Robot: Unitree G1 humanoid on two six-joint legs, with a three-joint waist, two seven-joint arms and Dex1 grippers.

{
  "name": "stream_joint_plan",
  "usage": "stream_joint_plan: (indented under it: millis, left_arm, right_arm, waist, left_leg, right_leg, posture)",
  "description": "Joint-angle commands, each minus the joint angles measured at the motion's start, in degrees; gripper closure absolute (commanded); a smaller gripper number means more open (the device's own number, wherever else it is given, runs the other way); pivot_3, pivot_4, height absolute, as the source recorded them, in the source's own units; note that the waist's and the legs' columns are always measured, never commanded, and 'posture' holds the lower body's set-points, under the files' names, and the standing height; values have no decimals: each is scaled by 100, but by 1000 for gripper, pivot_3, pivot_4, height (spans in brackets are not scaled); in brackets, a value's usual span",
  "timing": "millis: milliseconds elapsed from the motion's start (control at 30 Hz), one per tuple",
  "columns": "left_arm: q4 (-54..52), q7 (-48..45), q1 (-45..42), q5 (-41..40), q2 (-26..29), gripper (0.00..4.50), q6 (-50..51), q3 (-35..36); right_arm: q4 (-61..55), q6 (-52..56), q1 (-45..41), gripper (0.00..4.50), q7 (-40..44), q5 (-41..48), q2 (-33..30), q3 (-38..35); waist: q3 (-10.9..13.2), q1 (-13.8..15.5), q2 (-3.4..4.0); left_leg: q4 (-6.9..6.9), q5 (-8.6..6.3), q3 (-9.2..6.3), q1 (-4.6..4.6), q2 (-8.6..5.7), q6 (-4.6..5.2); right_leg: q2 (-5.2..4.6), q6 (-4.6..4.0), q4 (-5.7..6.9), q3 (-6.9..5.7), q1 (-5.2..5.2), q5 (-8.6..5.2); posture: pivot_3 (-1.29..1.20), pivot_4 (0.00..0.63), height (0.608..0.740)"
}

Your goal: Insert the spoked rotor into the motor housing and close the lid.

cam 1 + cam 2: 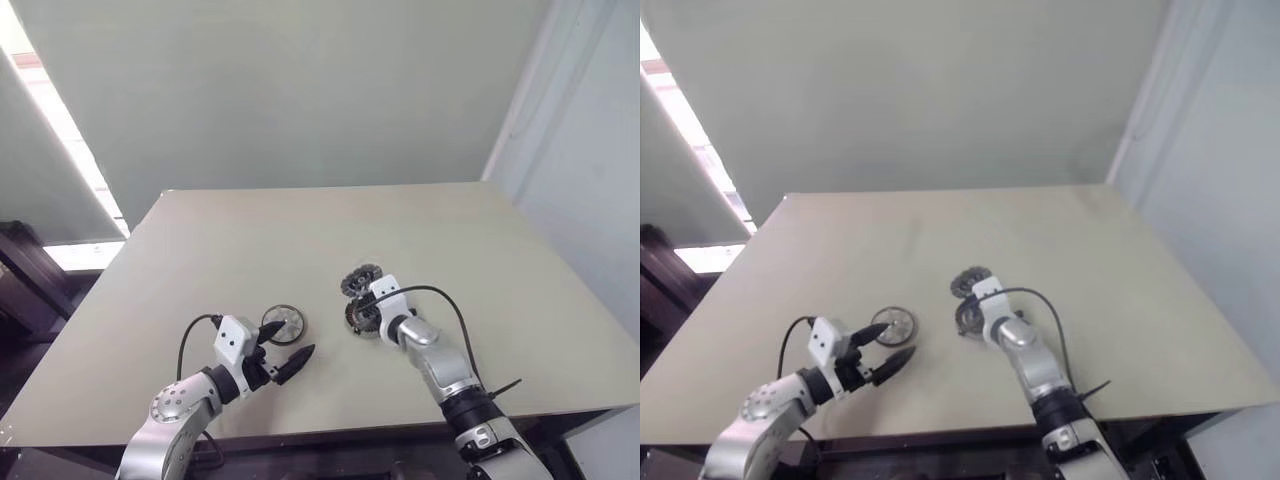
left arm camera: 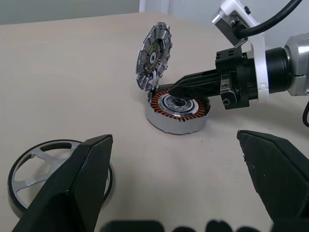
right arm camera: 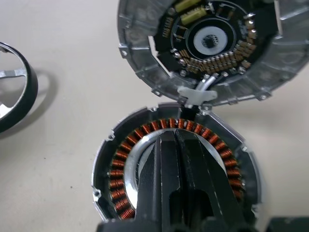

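On beige surface (image 1: 300, 240): motor housing (image 2: 177, 110) sits open, copper windings showing, lid (image 2: 153, 56) tilted up at its far edge. Right fingers (image 2: 181, 87) pressed together, empty, tips lying over housing's dark centre, pointing toward lid's hinge side. Spoked rotor (image 2: 41, 166) flat on surface, well apart from housing, just beside left fingers (image 2: 79, 186). Left fingers spread wide, empty, rotor outside their gap.

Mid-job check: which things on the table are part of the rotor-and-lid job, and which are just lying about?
Part of the job:
- spoked rotor, flat on the table, not yet inserted
- motor housing, open, copper windings showing
- lid, tipped up at the housing's edge
- right gripper, shut, over the housing
- left gripper, open

Lying about:
- nothing else on the table
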Motion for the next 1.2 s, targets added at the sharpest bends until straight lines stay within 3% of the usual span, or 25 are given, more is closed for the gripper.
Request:
stream_joint_plan:
  millis: [33,600,1200]
  left_arm:
    - [-248,18,-20,-47,-8,0,-78,62]
    - [-230,30,-42,-24,-72,0,-101,-2]
    - [-324,67,93,-40,-44,0,-92,59]
  right_arm:
    - [10,-169,-213,4469,-44,-55,37,-23]
    - [-667,275,-39,4469,243,-245,-353,163]
    - [-314,341,-118,4469,203,-448,-325,361]
  waist:
    - [0,-2,0]
    - [0,-1,0]
    - [0,-1,0]
  left_leg:
    - [0,0,0,0,0,0]
    - [0,0,0,0,0,0]
    - [0,0,0,0,0,0]
  right_leg:
    - [0,0,0,1,0,0]
    - [0,0,1,0,-1,0]
    - [0,0,0,0,0,0]
  posture:
    - [0,0,740]
    - [0,0,740]
    - [0,0,740]
